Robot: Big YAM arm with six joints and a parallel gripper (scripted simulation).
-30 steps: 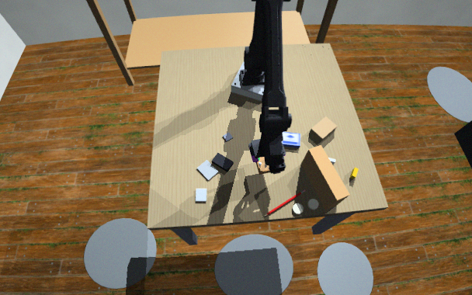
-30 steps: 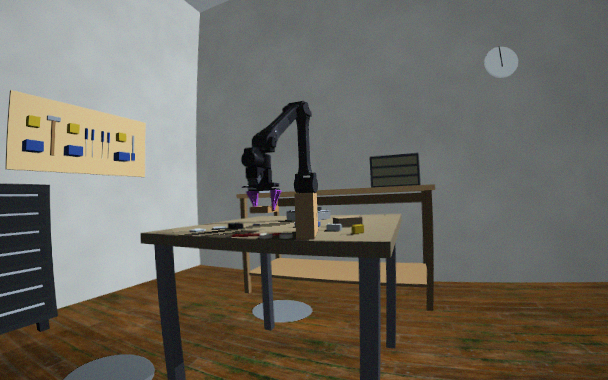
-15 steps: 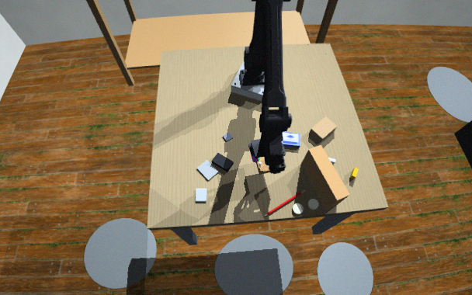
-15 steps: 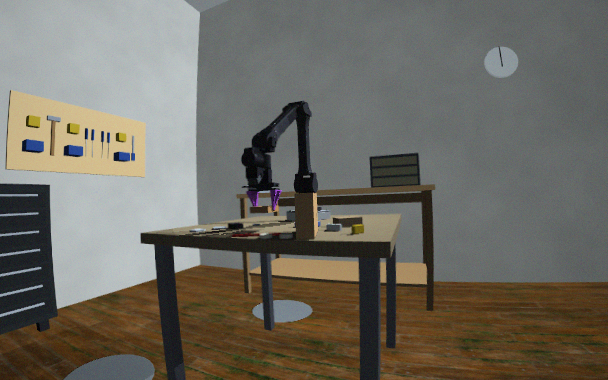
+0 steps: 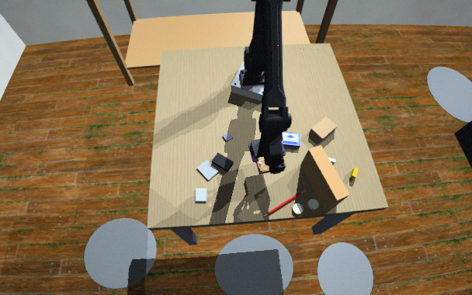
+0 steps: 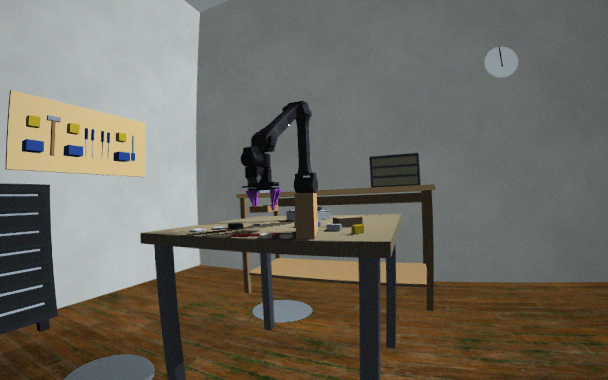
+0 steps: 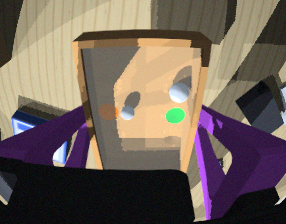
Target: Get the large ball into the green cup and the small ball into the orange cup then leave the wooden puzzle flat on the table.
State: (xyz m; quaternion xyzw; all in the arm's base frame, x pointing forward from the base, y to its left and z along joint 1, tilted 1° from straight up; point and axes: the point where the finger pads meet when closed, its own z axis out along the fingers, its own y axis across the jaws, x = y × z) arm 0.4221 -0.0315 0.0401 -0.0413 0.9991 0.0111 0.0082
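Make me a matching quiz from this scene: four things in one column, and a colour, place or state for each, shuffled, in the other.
1 wooden puzzle
2 pencil
3 clock
4 small block beside the tall box

A yellow
B held by the gripper
C red
D on the wall

Pairs: 1-B, 2-C, 3-D, 4-A

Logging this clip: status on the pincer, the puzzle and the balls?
Pincer shut on wooden puzzle, held above the table. One ball beside green cup, other ball near orange cup. Neither seated. Nothing blocking.
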